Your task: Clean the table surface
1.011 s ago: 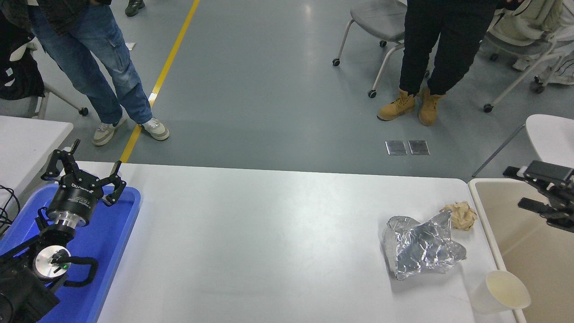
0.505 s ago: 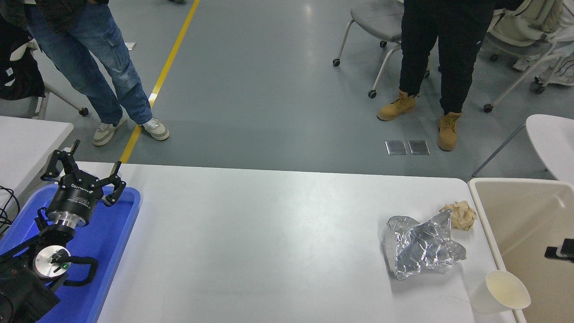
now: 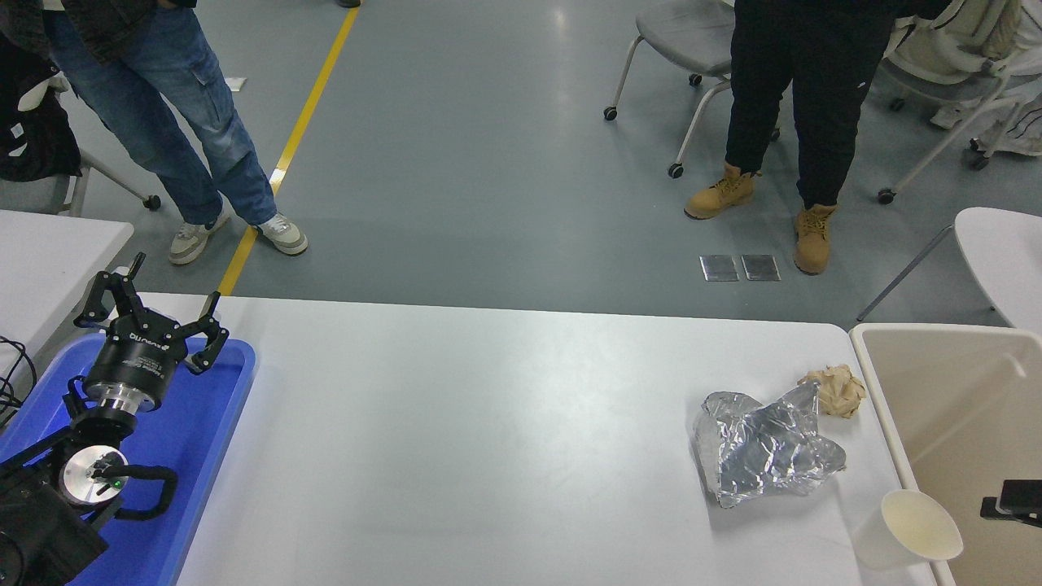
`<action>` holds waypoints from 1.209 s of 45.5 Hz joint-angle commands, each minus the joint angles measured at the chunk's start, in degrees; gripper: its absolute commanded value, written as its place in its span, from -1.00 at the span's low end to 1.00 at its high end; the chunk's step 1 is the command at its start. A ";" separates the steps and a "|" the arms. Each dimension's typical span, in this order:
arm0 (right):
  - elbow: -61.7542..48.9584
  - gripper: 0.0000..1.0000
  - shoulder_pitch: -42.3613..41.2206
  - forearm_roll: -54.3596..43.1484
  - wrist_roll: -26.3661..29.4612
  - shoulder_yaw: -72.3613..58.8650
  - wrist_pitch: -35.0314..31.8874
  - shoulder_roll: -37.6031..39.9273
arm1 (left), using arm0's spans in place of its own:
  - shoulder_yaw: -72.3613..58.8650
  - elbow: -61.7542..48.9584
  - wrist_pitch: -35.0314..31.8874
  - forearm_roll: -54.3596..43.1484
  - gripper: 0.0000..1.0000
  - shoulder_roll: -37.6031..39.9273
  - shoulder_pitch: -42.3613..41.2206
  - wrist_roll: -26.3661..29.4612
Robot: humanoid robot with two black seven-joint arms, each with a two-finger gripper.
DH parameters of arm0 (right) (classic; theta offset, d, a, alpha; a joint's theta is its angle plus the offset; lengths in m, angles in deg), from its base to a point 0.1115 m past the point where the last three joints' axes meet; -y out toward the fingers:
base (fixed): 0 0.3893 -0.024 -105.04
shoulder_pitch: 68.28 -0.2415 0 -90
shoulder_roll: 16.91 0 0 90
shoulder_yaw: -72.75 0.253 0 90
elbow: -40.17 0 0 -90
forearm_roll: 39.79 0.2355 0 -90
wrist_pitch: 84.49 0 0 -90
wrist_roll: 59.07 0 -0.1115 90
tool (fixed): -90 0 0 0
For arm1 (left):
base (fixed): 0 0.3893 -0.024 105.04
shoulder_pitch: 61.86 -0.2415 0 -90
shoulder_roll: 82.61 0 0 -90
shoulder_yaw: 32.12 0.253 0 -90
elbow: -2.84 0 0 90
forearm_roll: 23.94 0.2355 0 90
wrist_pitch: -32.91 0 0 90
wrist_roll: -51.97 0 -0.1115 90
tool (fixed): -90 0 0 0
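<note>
Three bits of litter sit on the table surface (image 3: pixel 488 439) near its right end: crumpled foil (image 3: pixel 765 448), paper wad (image 3: pixel 837 391), paper cup (image 3: pixel 908 531). My right gripper (image 3: pixel 1013 498) barely shows at the edge, jaws unreadable; left gripper (image 3: pixel 151 321) parked, spread. I'd take the cup by its rim, gently.

Right gripper (image 3: pixel 1013 498) mostly cut off, right edge.

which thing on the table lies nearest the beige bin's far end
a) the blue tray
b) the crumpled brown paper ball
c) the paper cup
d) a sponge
b: the crumpled brown paper ball sits at the table's right edge beside the far part of the beige bin, just past the silver foil wrapper; the paper cup is nearer the camera.
</note>
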 commanded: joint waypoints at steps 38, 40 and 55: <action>-5.98 0.87 4.38 1.83 2.77 -0.09 5.06 -11.42 | 0.00 -0.01 -0.09 0.00 1.00 0.02 0.00 -0.01; -6.15 0.86 4.47 1.83 2.77 -0.09 5.06 -11.42 | 0.00 0.00 0.00 0.00 1.00 0.02 0.00 -0.01; -10.20 0.71 5.79 1.92 2.77 -0.09 5.76 -14.76 | 0.00 -0.01 0.00 0.00 1.00 0.02 0.00 -0.01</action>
